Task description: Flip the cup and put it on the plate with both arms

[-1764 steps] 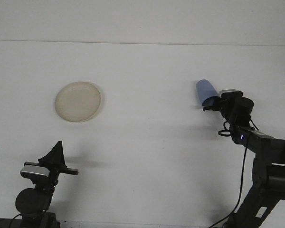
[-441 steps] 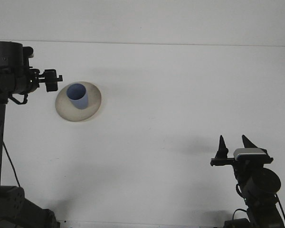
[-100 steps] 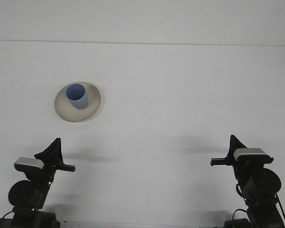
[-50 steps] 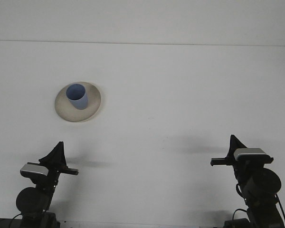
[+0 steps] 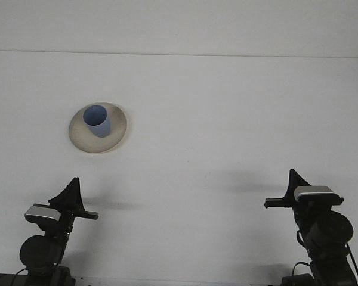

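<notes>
A blue cup (image 5: 98, 121) stands upright, mouth up, on the cream plate (image 5: 116, 132) at the left middle of the white table. My left gripper (image 5: 70, 192) sits low at the front left, well short of the plate, its fingers together in a single dark point with nothing held. At the front right my right gripper (image 5: 295, 180) rests the same way, shut and empty, far from the cup.
The white table (image 5: 215, 119) stretches back to a pale wall. Both arm bases and their wrist cameras (image 5: 313, 193) fill the bottom corners.
The left arm has come down from beside the plate to its low front-left rest and settled slightly rightward. The right gripper closed earlier. The cup has moved onto the plate.
</notes>
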